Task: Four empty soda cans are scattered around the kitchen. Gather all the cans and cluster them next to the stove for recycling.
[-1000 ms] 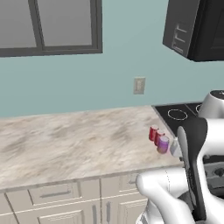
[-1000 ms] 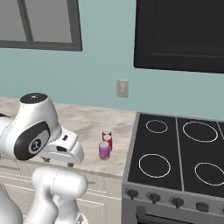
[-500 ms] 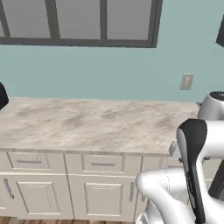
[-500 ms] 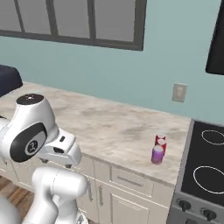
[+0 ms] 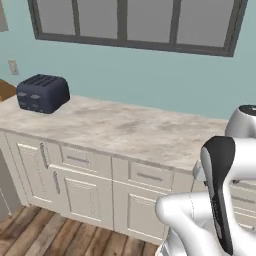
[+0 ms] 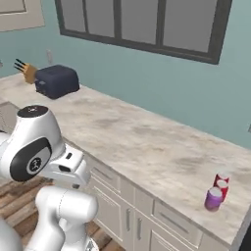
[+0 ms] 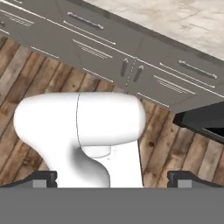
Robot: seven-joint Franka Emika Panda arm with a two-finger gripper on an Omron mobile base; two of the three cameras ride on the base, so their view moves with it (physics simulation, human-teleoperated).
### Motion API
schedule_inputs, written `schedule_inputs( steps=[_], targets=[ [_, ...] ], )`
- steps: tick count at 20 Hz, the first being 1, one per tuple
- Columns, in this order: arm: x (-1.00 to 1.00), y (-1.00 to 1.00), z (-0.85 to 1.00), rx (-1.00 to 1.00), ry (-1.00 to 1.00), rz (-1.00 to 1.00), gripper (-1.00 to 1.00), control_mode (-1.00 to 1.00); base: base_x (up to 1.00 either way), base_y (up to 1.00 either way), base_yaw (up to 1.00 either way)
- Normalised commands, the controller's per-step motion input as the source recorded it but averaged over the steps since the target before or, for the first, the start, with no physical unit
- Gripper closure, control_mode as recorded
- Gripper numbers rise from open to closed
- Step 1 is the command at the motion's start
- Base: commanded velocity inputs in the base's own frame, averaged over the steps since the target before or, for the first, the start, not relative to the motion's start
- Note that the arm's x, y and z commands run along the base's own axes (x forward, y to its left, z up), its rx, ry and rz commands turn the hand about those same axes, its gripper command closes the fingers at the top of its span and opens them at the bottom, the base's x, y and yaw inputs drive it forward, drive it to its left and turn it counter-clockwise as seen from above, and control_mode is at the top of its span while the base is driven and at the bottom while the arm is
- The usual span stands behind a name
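Note:
Two red soda cans and a purple-pink one stand huddled together near the right end of the marble counter. Of the stove, just a dark sliver shows past the counter's end at the lower right corner. My gripper is open and empty, its fingertips far apart. It points down over the wooden floor in front of the cabinets, well away from the cans. The arm is folded close to the base.
A dark blue toaster sits at the counter's left end, with a knife block behind it. White cabinet doors and drawers run below the counter. A window spans the wall above. A dark shape lies at the hand view's right.
The base has driven left along the counter, so the whole scene slid right. The stove has almost left the views, the cans now sit far right, and the toaster has come into view.

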Motion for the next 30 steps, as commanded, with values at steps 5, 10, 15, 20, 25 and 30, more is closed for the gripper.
schedule_inputs(
  steps=[5, 10, 15, 20, 25, 30],
  targets=[
    [0.0, 0.0, 0.0, 0.0, 0.0, 0.0, -1.0, 1.0, 0.0, 0.11, 0.76],
    [0.0, 0.0, 0.0, 0.0, 0.0, 0.0, -1.0, 1.0, 0.05, 0.03, 0.9],
    [0.0, 0.0, 0.0, 0.0, 0.0, 0.0, -1.0, 1.0, 0.3, -0.01, 0.89],
    [0.0, 0.0, 0.0, 0.0, 0.0, 0.0, -1.0, 1.0, 0.52, -0.18, 0.85],
    [0.0, 0.0, 0.0, 0.0, 0.0, 0.0, -1.0, 1.0, 0.8, -0.29, 0.73],
    [0.0, 0.0, 0.0, 0.0, 0.0, 0.0, -1.0, 1.0, 1.0, -0.09, 0.59]
  ],
)
